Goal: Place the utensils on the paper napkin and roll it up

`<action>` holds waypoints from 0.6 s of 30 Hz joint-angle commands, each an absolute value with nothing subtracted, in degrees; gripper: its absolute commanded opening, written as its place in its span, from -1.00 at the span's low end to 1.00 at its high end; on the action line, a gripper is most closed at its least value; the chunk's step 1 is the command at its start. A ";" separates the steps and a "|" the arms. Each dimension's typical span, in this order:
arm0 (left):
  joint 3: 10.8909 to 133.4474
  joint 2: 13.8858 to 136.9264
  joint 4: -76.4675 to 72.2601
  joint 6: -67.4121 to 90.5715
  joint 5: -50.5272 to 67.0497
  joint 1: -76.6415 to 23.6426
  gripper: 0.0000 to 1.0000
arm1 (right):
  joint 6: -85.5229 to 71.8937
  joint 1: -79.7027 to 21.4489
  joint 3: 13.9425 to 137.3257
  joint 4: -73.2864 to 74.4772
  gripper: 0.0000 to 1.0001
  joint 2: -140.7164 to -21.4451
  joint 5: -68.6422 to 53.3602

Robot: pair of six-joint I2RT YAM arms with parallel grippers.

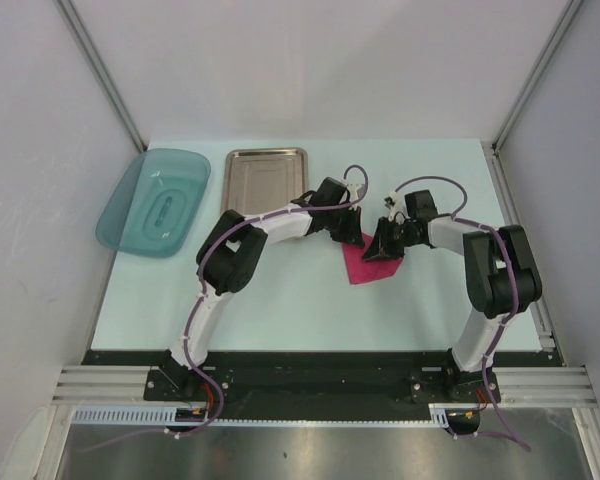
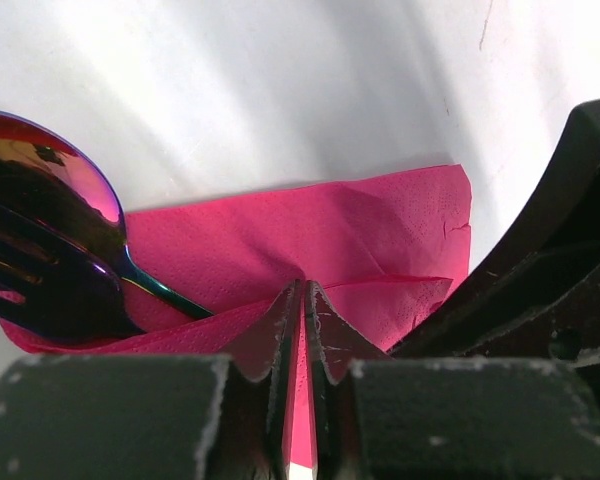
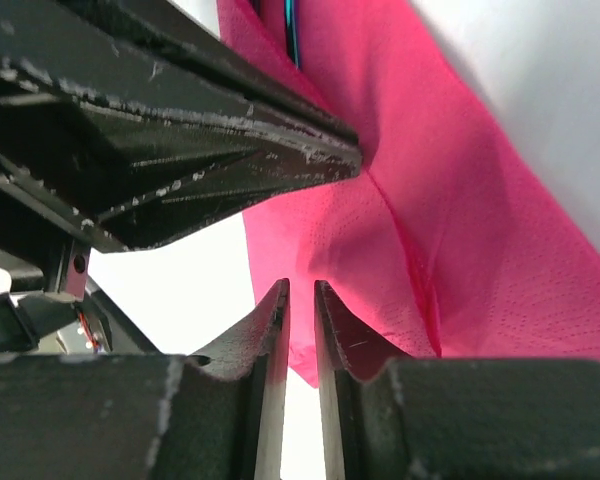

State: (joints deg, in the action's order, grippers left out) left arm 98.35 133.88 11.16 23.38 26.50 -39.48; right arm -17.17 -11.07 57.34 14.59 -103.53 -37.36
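Observation:
The magenta paper napkin [image 1: 366,264] lies crumpled and partly folded on the table between my two grippers. In the left wrist view the napkin [image 2: 310,235] wraps the spoon's teal handle [image 2: 165,293]. The spoon's red bowl [image 2: 50,165] and the purple fork head [image 2: 40,295] stick out at its left end. My left gripper [image 2: 302,292] is shut on a fold of the napkin. My right gripper [image 3: 300,288] is at the napkin's [image 3: 460,220] near corner, jaws a narrow gap apart with nothing clearly between them. In the top view the left gripper [image 1: 351,236] and the right gripper [image 1: 384,247] nearly touch.
A rectangular steel tray [image 1: 267,178] stands at the back middle. A teal translucent dish [image 1: 154,201] lies at the back left, overhanging the table edge. The left gripper's black fingers [image 3: 180,150] fill the upper left of the right wrist view.

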 commanded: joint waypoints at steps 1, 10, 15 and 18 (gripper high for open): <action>99.05 136.58 14.50 20.74 23.20 -39.64 -0.78 | -18.19 -12.21 59.06 10.99 -0.60 -103.97 -35.33; 95.37 132.02 6.79 23.46 27.95 -38.32 -0.69 | -17.49 -12.30 57.40 9.58 -0.84 -109.16 -30.33; 95.27 126.75 3.87 24.17 28.30 -37.53 -0.44 | -18.46 -12.30 55.72 9.84 -1.00 -110.74 -30.32; 96.59 125.34 5.27 24.08 25.68 -36.92 -0.41 | -18.63 -12.04 55.72 10.37 -1.00 -111.27 -30.76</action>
State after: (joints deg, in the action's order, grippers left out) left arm 95.33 131.81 6.59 24.08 28.47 -38.39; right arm -19.53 -11.81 57.43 11.05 -107.48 -35.64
